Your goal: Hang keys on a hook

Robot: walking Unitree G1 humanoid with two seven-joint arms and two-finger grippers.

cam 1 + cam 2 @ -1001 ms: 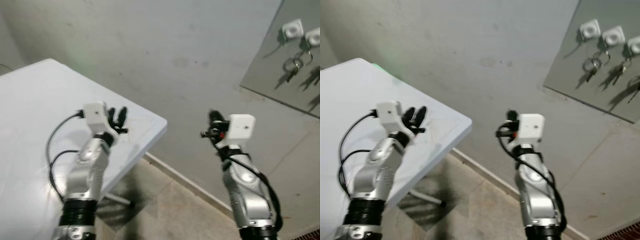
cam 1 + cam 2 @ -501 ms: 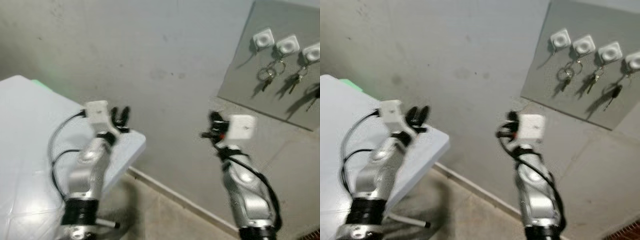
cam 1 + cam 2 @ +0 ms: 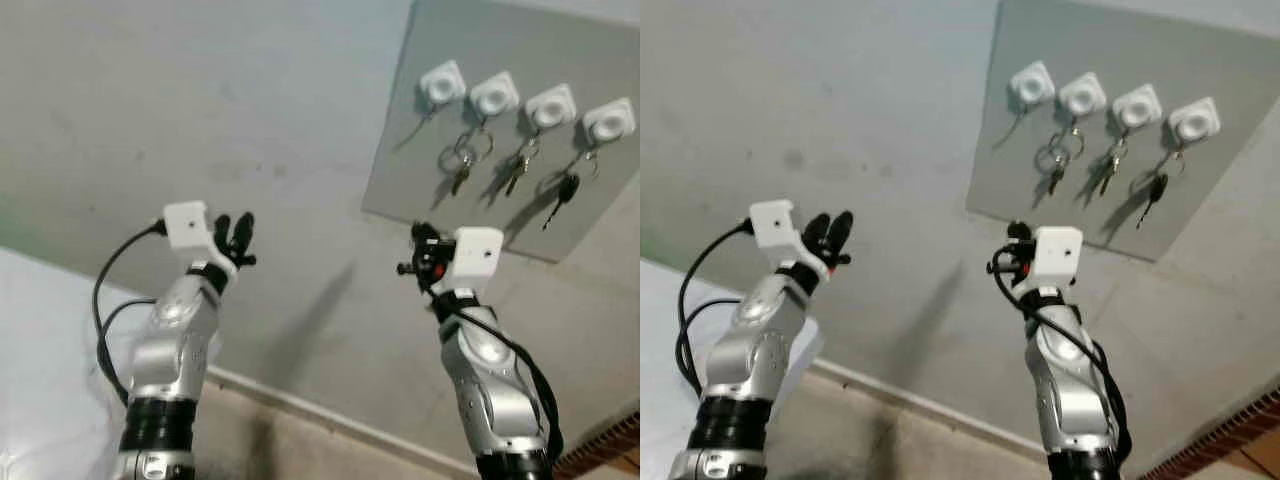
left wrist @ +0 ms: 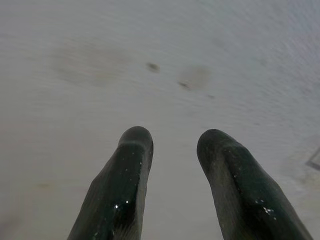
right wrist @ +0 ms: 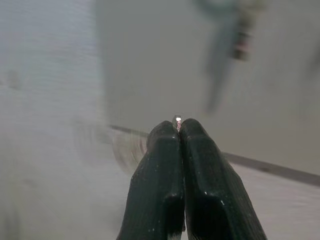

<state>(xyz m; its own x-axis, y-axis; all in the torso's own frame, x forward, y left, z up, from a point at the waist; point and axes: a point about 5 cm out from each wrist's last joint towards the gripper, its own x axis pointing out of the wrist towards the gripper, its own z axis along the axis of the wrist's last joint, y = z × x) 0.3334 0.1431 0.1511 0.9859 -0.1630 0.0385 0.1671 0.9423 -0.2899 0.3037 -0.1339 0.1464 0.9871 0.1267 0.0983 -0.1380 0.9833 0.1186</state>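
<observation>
A grey board (image 3: 520, 200) on the wall carries a row of white hooks. The leftmost hook (image 3: 441, 83) is bare, while the others each hold hanging keys (image 3: 462, 160). My right gripper (image 3: 421, 238) is raised below and left of the board, away from the wall, and is shut. A small shiny metal tip of the keys (image 5: 176, 120) peeks out between its fingertips; the rest of them is hidden. My left gripper (image 3: 236, 230) is raised further left facing the bare wall, open, with nothing between its fingers (image 4: 134, 150).
A white table (image 3: 35, 340) sits at the lower left, under my left arm. The plain grey wall (image 3: 250, 120) spans the view, with a skirting line and floor (image 3: 300, 440) below. A brick edge (image 3: 600, 455) shows at the lower right.
The camera has swung to the right, so the board with hooks now sits above my right gripper and the table has slid off to the left. Both arms keep their pose.
</observation>
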